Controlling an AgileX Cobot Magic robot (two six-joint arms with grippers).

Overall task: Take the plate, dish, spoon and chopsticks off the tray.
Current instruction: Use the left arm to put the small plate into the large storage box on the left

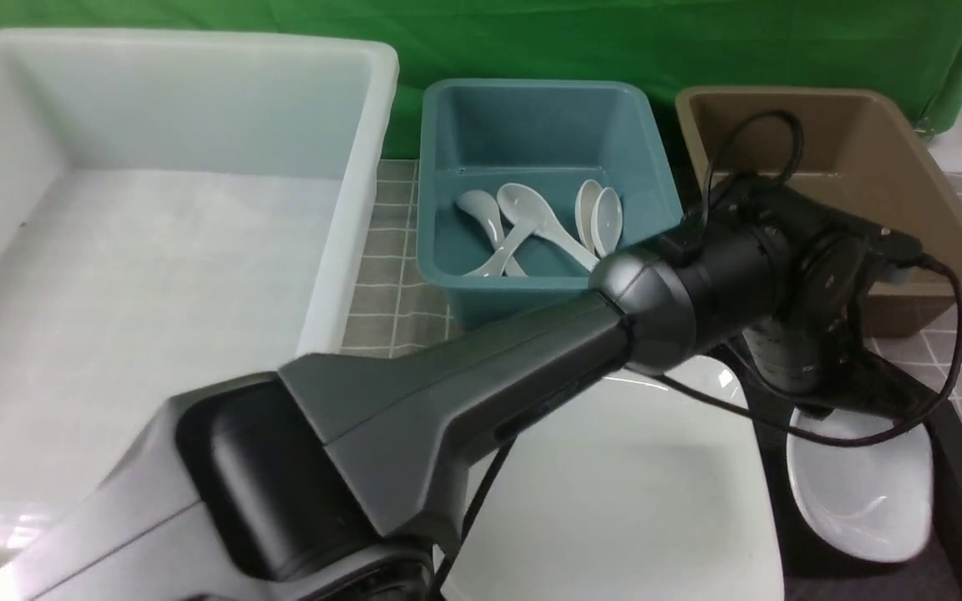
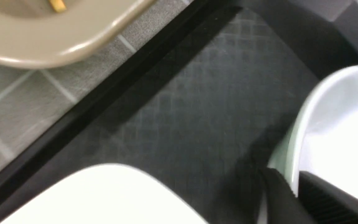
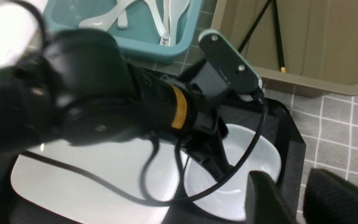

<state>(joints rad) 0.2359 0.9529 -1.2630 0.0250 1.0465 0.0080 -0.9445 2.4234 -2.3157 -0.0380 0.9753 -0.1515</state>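
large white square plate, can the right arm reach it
Unlikely: the left arm lies over the large white square plate, the left gripper clamped on the small white dish between plate and right gripper.

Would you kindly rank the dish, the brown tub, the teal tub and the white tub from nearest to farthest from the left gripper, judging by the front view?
1. dish: on the right of the tray, its rim between the jaws of the left gripper.
2. brown tub: just beyond, back right.
3. teal tub: back centre.
4. white tub: far left.
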